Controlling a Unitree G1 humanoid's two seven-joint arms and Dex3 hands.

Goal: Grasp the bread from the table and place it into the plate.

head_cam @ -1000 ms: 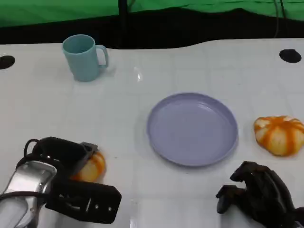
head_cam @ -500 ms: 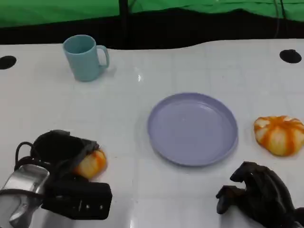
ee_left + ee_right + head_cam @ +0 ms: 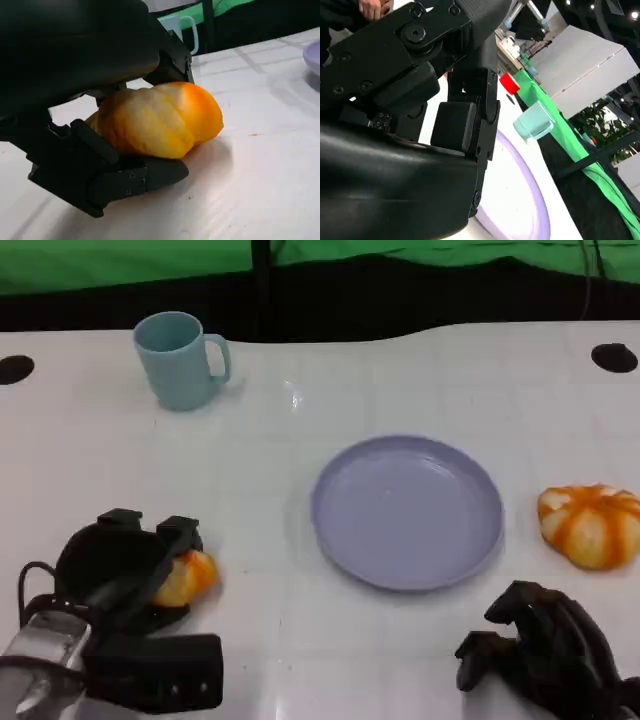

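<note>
Left hand (image 3: 125,565) at lower left of head view, fingers wrapped over the bread (image 3: 187,577); the orange-yellow bun pokes out on the hand's right side. Left wrist view confirms: bread (image 3: 157,125) clamped between fingers (image 3: 165,47) on top and thumb (image 3: 127,182) underneath, still down at the table (image 3: 260,470) surface, can't tell if it's lifted at all. Plate (image 3: 407,511), lilac, sits center-right of head view, well apart from the held bread, nothing in it. 2nd bread (image 3: 592,524), orange w/ white stripes, at right edge of frame, just right of plate, not touching. Right hand (image 3: 540,650) at lower right, fingers curled in, holding nothing, hovering near the table edge below the plate. Blue mug (image 3: 180,360) upper left, upright, handle facing right, far from the rest. Right wrist view: plate rim (image 3: 530,200) behind right hand's fingers (image 3: 465,125), mug (image 3: 534,120) beyond.
</note>
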